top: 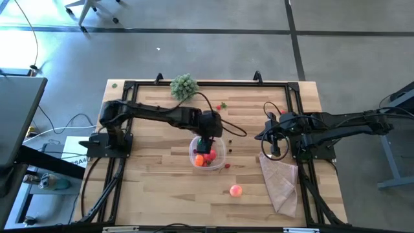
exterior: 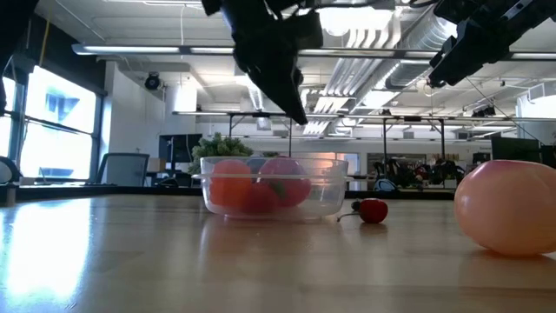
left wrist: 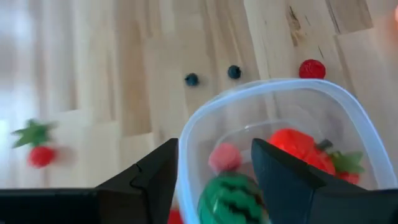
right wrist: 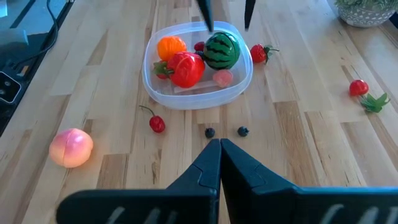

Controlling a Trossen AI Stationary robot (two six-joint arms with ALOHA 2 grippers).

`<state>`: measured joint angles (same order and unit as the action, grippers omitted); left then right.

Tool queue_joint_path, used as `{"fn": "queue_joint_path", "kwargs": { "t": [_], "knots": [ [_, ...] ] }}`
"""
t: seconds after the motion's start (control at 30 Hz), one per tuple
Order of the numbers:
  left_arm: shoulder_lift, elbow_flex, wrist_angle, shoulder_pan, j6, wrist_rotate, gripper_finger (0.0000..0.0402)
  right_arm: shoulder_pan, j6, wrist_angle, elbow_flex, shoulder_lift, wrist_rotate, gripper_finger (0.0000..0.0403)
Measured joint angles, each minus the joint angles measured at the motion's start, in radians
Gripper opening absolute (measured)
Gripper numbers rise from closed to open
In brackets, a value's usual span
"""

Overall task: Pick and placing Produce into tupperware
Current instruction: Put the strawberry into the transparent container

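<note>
Clears the round clear plastic tupperware's whitish rim (left wrist: 273, 93) with the empty left claw (left wrist: 214, 171), fingers apart above it.

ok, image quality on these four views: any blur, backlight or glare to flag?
Left wrist view: soft throughout; the small tomato at the frame edge is smeared. Low view: backlit by windows and ceiling lights, so the left gripper is a silhouette, with glare on the tabletop, and the near peach is out of focus. Right wrist view: sharp, evenly lit. High view: even, produce tiny.
</note>
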<state>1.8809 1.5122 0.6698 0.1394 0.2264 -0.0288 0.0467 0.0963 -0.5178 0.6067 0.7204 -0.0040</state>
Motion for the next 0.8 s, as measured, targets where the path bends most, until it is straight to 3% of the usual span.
{"fn": "queue_joint_path", "kwargs": {
  "t": [0.23, 0.37, 0.57, 0.8],
  "knots": [
    [-0.129, -0.095, 0.032, 0.063, -0.024, -0.003, 0.0138, 0.000, 0.000, 0.001, 0.000, 0.000, 0.000, 0.0000],
    [-0.194, -0.211, -0.034, 0.126, -0.031, 0.066, 0.0112, 0.000, 0.000, -0.001, 0.000, 0.000, 0.000, 0.0000],
    [-0.276, -0.393, -0.236, 0.212, 0.022, 0.169, 0.0087, 0.000, 0.000, -0.002, 0.000, 0.000, 0.000, 0.0000],
    [-0.287, -0.546, -0.455, 0.317, 0.102, 0.272, 0.0082, 0.000, 0.000, -0.001, 0.000, 0.000, 0.000, 0.0000]
  ]
}}
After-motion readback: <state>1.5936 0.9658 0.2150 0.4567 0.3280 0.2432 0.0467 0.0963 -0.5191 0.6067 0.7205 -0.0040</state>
